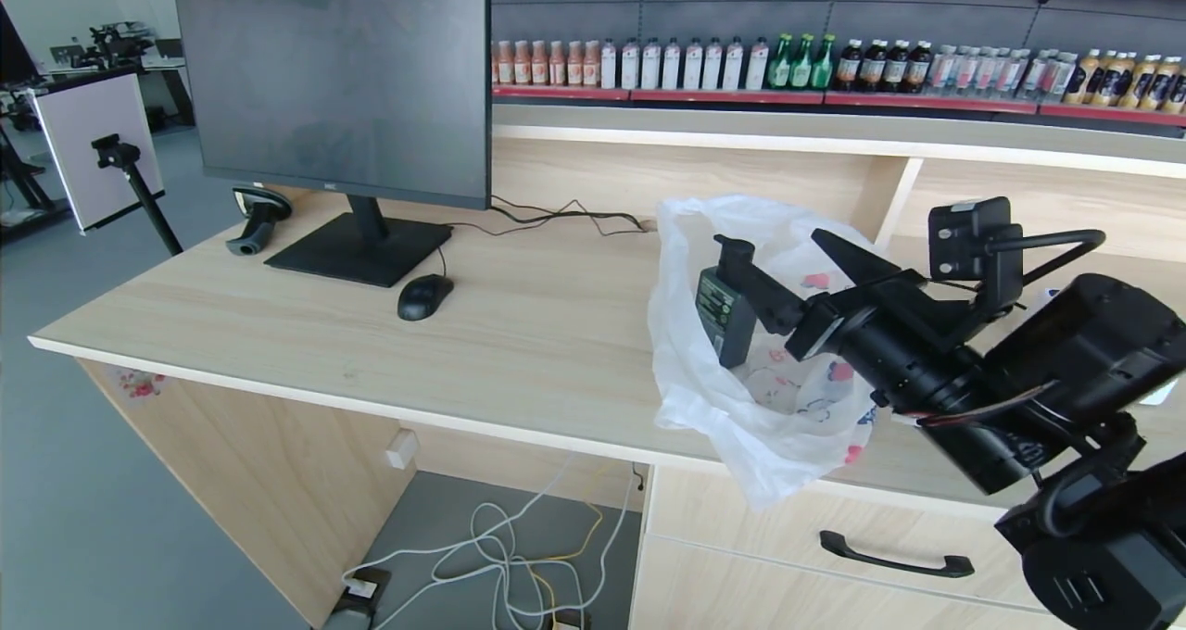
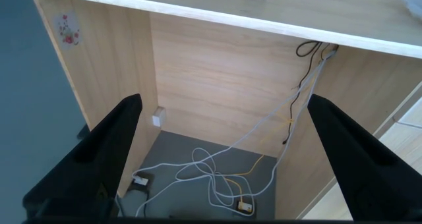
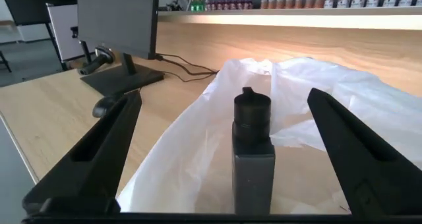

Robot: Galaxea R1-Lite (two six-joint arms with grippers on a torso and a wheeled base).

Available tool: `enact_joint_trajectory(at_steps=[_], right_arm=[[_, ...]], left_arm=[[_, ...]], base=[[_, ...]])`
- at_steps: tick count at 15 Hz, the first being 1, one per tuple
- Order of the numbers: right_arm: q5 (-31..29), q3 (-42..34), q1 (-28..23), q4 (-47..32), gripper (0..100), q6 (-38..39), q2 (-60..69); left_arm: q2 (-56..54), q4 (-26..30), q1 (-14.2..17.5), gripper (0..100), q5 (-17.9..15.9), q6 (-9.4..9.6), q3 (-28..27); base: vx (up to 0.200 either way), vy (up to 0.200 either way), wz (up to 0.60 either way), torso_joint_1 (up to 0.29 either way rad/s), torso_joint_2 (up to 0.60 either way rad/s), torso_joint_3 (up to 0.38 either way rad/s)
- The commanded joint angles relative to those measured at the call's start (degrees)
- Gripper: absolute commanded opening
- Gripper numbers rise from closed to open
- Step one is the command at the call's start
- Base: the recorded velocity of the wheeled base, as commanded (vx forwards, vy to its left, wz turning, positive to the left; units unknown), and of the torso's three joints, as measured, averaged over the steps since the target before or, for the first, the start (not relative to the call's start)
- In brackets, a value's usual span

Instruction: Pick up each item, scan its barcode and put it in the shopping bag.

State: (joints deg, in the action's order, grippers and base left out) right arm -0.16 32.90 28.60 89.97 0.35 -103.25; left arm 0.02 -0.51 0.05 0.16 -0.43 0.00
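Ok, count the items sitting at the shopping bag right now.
1: a dark bottle stands upright at the shopping bag's mouth, between the right tool's open fingers, which do not touch it. The plastic folds may hide others.

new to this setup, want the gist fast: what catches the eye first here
The right gripper, open, hangs over a white plastic bag near the middle of the wooden counter. A dark bottle stands upright in the bag, between the spread fingers. A big blank monitor sits at the counter's left end.
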Motion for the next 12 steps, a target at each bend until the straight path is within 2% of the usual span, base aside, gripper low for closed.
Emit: enact_joint_trajectory(at_steps=[1, 8, 12], right_arm=[[0.07, -1.26, -1.18, 0.03, 100, 0.17, 4.47], [-0.02, -2.05, -2.41, 0.03, 100, 0.17, 5.78], [-0.02, -1.7, -2.32, 0.03, 100, 0.09, 5.26]], left_arm=[[0.06, -0.02, -0.05, 100, 0.02, -0.01, 0.0], [0.06, 0.07, -0.05, 100, 0.02, 0.08, 0.0], [0.06, 0.07, 0.04, 100, 0.02, -0.1, 0.0]], base=[[0.0, 0.0, 0.0, 0.0, 0.0, 0.0], [0.0, 0.0, -0.6, 0.004, 0.0, 0.002], [0.0, -0.2, -0.6, 0.0, 0.0, 0.001]])
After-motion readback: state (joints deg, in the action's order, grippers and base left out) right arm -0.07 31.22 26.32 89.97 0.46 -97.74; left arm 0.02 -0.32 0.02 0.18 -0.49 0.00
